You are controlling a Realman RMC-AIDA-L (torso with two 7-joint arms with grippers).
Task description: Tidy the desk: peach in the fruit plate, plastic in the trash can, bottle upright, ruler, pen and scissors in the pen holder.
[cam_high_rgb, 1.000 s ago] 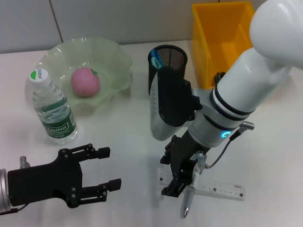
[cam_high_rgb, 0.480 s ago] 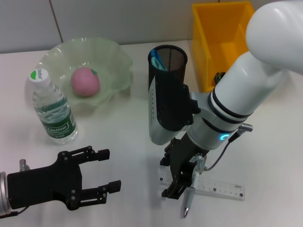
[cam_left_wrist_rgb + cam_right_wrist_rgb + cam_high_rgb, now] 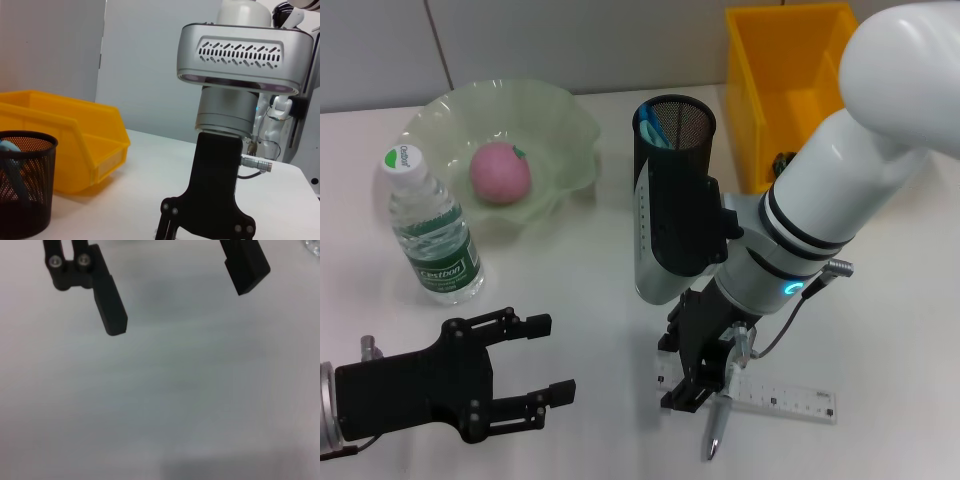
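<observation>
Two things look left to go in: the clear plastic ruler (image 3: 790, 398) and the silver pen (image 3: 717, 430), lying crossed near the white counter's (image 3: 580, 290) near edge, toward the right corner. The right hand (image 3: 705, 385) hangs right over them, but honestly I can't tell how it's set from here. The left hand (image 3: 555, 357) sits spread and empty at the near left corner.

My take: commit to one item, probably the ruler. Grip it by its left end and lift it. Then tip it vertical over the black mesh pen holder (image 3: 675, 130) further back.
</observation>
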